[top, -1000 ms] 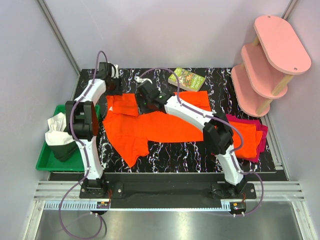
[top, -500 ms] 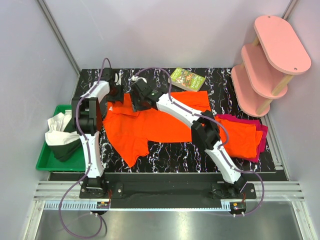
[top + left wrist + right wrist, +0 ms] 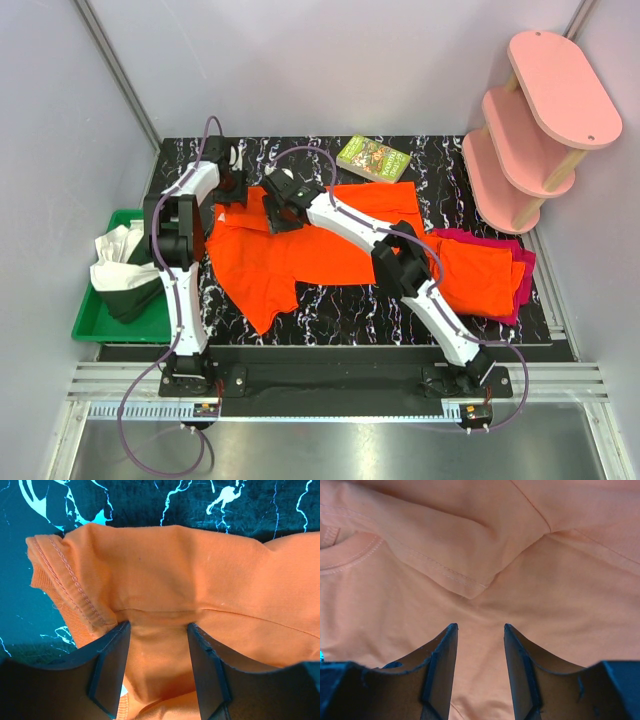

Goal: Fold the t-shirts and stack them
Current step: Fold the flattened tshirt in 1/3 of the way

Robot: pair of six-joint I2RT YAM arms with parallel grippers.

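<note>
Black white-veined tabletop [image 3: 330, 308] carries the partly folded bright orange cloth t-shirt [image 3: 330, 250], its long axis running left to right. A folded orange-on-magenta stack [image 3: 495, 280] lies close by at the right edge. Both tools meet at the shirt's far left end: the left gripper [image 3: 157, 626] is over the folded edge beside the stitched collar, and the right gripper [image 3: 480, 626] is just beside it, its arm stretched diagonally across. Both pairs of jaws stand spread, tips down at the cloth, clamping nothing.
</note>
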